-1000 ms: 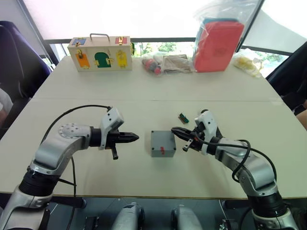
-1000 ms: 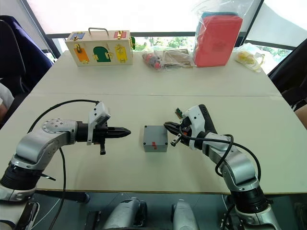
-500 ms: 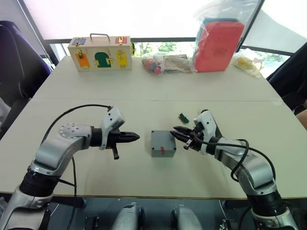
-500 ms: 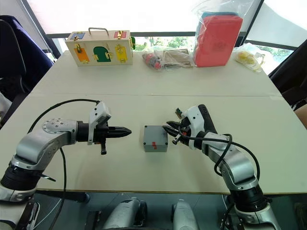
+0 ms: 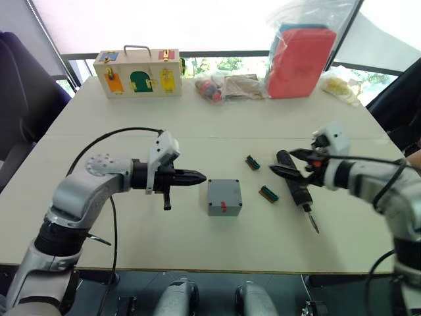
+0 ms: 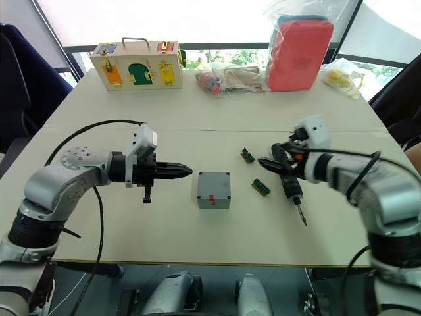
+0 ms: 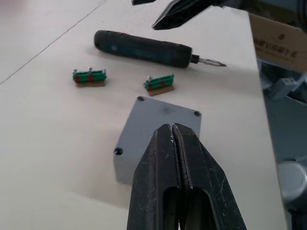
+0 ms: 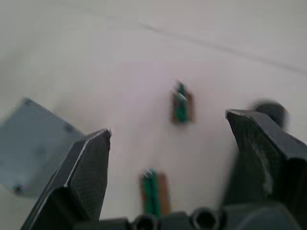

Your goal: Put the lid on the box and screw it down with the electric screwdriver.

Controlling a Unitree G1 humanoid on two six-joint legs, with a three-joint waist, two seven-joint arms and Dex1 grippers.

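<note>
Lid (image 5: 223, 193) on box (image 5: 224, 205), no readable lettering

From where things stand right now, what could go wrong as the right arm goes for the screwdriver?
1. The two green bit holders lie close beside the electric screwdriver; the open right gripper might nudge them on its way in.
2. The screwdriver lies flat on the table, so it could roll aside when touched.
3. The lid already sits on the box; the shut left gripper, close beside it, could bump it.
</note>
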